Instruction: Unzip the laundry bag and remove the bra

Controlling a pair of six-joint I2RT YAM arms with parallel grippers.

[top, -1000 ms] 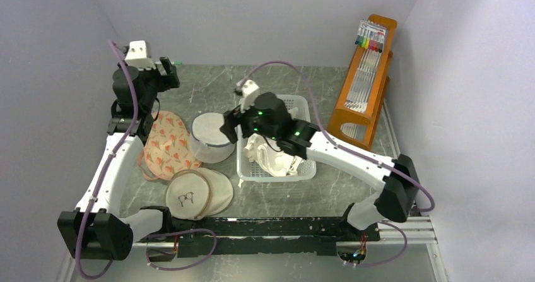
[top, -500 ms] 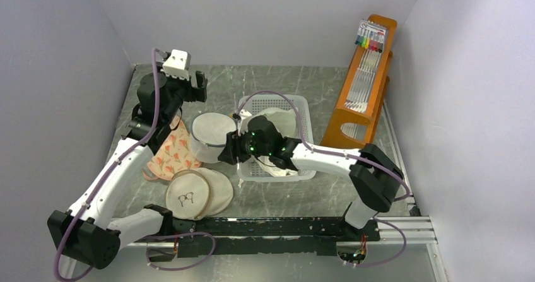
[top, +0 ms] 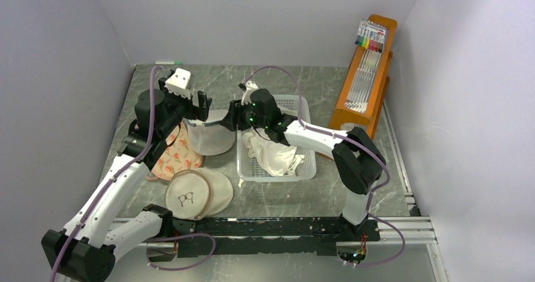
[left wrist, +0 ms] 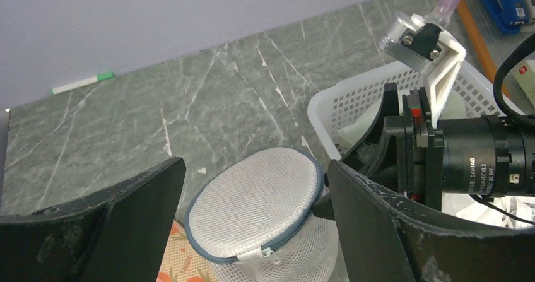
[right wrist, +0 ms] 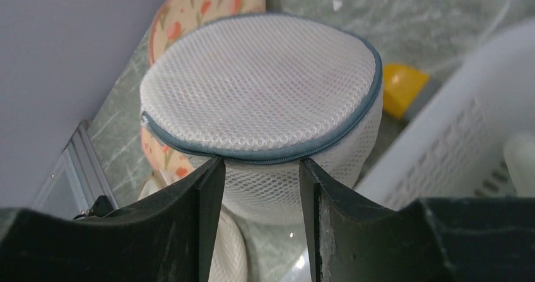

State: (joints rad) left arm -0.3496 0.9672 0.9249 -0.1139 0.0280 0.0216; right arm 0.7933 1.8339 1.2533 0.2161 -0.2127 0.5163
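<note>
Laundry bag point(top: 211, 140) between floral pad point(top: 169, 154) at left, basket point(top: 277, 176) at right; round pouch point(top: 188, 197) in front.

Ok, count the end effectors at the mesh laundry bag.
2. The left end effector hangs open over the white mesh laundry bag's far-left edge; the right end effector straddles its zipper band on the basket side.

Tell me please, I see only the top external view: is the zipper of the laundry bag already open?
Observer: No; in the right wrist view the zipper of the laundry bag is shut along its visible length.
Operator: Where is its pull?
Observer: The left wrist view shows a small white tab, seemingly the pull, on the bag's near side.
Operator: Right jaws closed?
Observer: No, the right gripper is open, jaws apart beside the bag's rim.
</note>
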